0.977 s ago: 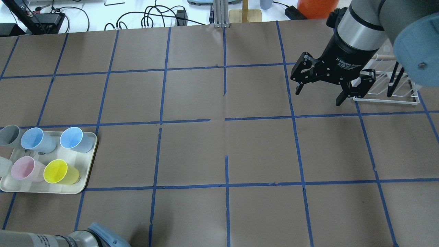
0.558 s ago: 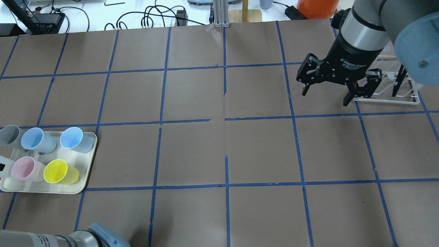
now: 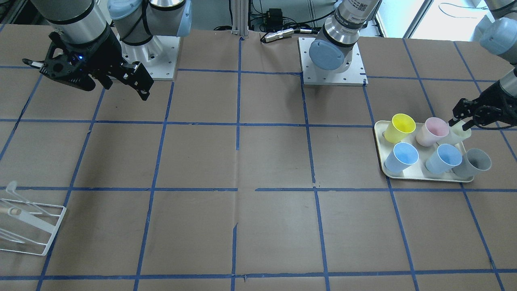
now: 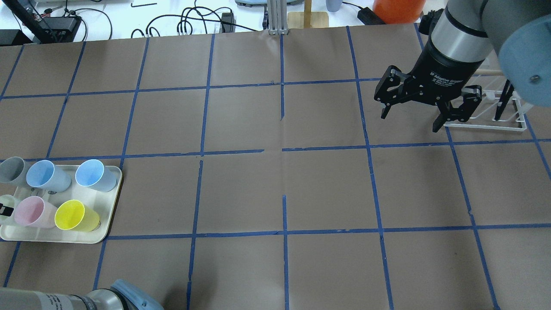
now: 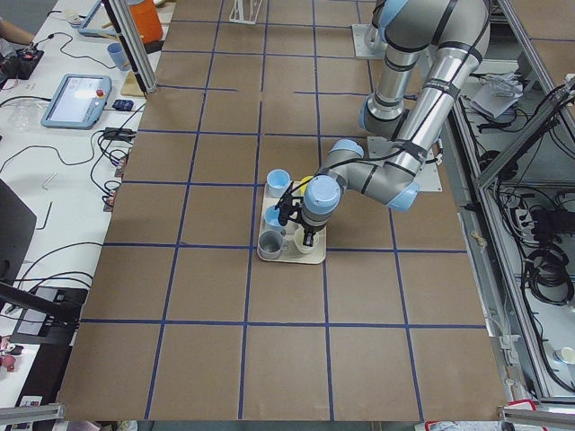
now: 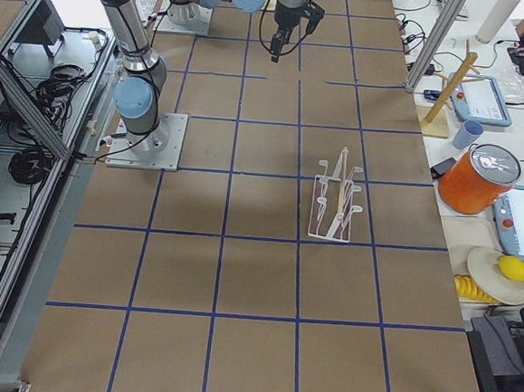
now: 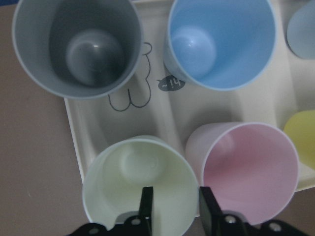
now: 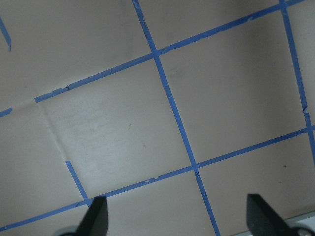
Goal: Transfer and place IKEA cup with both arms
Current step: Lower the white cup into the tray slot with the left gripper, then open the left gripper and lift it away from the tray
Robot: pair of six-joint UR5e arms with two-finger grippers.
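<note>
The IKEA cup [image 7: 133, 182], white with a faint green tint, stands upright at the outer corner of a cream tray [image 4: 109, 202], next to the pale pink cup [image 7: 248, 172]. It also shows in the front view [image 3: 461, 131]. My left gripper [image 7: 177, 206] is over its rim, jaws narrowed but apart. One finger [image 7: 146, 204] is inside the cup, the other [image 7: 209, 206] is between it and the pink cup. In the overhead view only a fingertip [image 4: 5, 210] shows. My right gripper [image 4: 409, 122] is wide open and empty, held high over bare table.
The tray also holds a grey cup [image 4: 10, 168], two blue cups [image 4: 47, 175] [image 4: 95, 174] and a yellow cup [image 4: 73, 215]. A white wire rack [image 4: 495, 118] stands at the far right, beside my right gripper in the overhead view. Blue tape lines grid the brown table.
My left gripper's finger has come into the overhead view at the left edge, over the white cup. My right gripper has shifted a little to the right and away.
</note>
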